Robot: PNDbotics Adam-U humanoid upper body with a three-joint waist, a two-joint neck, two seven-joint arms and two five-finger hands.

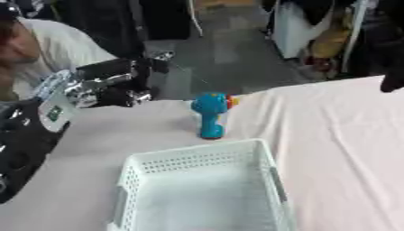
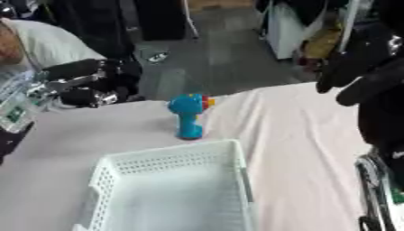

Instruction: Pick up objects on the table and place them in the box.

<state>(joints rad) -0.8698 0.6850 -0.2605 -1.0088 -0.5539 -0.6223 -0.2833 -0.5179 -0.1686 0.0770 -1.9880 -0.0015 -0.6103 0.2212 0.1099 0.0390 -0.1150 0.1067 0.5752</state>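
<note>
In the left eye view a blue toy (image 1: 211,116) stands upright on the table (image 1: 331,149), just beyond the white box (image 1: 197,189) at its twelve o'clock, with the left hand (image 1: 118,83) open and empty at the toy's ten o'clock, while the right eye view adds the right hand (image 2: 359,67) (fingers hanging relaxed, holding nothing) at two o'clock.

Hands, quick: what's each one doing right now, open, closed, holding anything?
Left hand: fingers open, holding nothing, raised at the table's far left edge, apart from the blue toy.
Right hand: partly curled, fingers hanging relaxed, empty, raised at upper right.
</note>
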